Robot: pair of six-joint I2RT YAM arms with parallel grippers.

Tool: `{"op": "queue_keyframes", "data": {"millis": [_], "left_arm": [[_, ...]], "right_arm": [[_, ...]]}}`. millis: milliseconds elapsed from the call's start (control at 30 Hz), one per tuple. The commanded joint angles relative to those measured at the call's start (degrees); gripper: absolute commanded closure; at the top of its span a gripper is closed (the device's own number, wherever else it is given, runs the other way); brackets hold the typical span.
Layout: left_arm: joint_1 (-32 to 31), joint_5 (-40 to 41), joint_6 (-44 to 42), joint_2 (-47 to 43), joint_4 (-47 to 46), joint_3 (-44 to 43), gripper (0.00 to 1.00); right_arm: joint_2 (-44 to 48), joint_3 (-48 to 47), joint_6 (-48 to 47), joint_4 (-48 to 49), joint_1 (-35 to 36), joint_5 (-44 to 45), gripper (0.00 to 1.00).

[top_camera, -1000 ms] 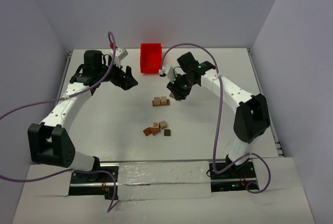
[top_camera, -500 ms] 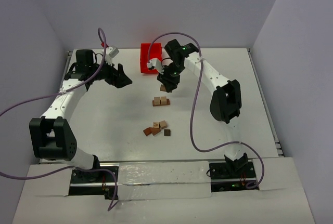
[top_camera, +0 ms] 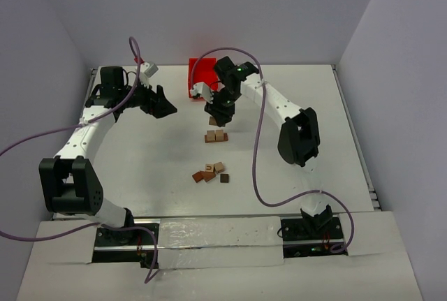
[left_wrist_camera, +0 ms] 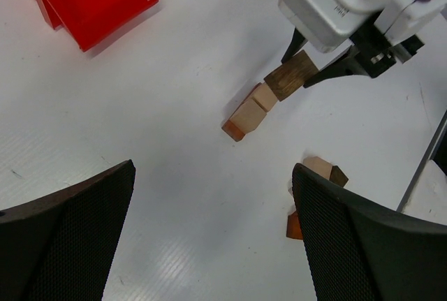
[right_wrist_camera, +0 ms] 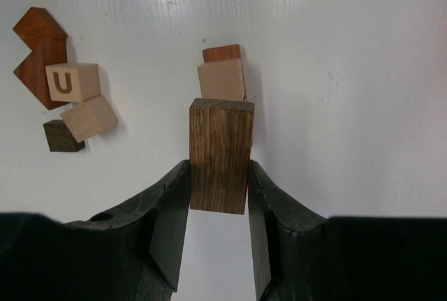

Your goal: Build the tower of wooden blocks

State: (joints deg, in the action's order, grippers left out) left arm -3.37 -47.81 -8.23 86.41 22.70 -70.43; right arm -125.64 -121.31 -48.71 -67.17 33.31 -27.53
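Right gripper: we saw the right gripper [right_wrist_camera: 218,189] clamped on a dark brown block [left_wrist_camera: 289,76], one finger on each long side.
Held block: it hung above the wood block tower [top_camera: 216,135], not touching it.
Wood block tower: so far a short low row on the desk [top_camera: 140,161] near the middle, with light tan blocks and a reddish-brown one beneath them.
Left gripper: the left gripper [left_wrist_camera: 213,168] stood wide apart with nothing between its fingers, held over the left part of the desk, well apart from the row.
Loose blocks: a small cluster [top_camera: 211,172] lay nearer the arm bases, among them a tan cube marked U [right_wrist_camera: 72,82].
Red bin: the red bin [top_camera: 202,77] sat at the far edge, behind the right gripper.
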Motion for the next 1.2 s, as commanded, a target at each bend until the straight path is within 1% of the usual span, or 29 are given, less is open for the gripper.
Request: {"op": "queue_keyframes", "data": {"millis": [0,267,433,900,1167], "left_arm": [[1.84,-4.94,2.04,0.22,-3.17,-2.14,0.01],[3.13,-7.49,2.54,1.72,-3.05,-2.90,0.01],[3.28,-7.73,4.44,1.65,-4.68,-2.42,0.01],[3.28,-8.56,4.63,2.77,-4.53,-3.03,0.01],[3.28,-9.19,4.63,2.76,-4.33,-3.49,0.01]], "right_arm": [[-0.37,0.37,-0.23,3.34,1.05,1.24,0.92],[-1.48,0.68,-1.62,3.53,1.64,2.70,0.90],[-1.63,2.29,-2.44,4.15,2.55,3.27,0.90],[-2.15,6.12,-2.10,7.08,3.32,4.03,0.85],[-2.78,6.26,-2.09,7.93,3.61,3.89,0.83]]}}
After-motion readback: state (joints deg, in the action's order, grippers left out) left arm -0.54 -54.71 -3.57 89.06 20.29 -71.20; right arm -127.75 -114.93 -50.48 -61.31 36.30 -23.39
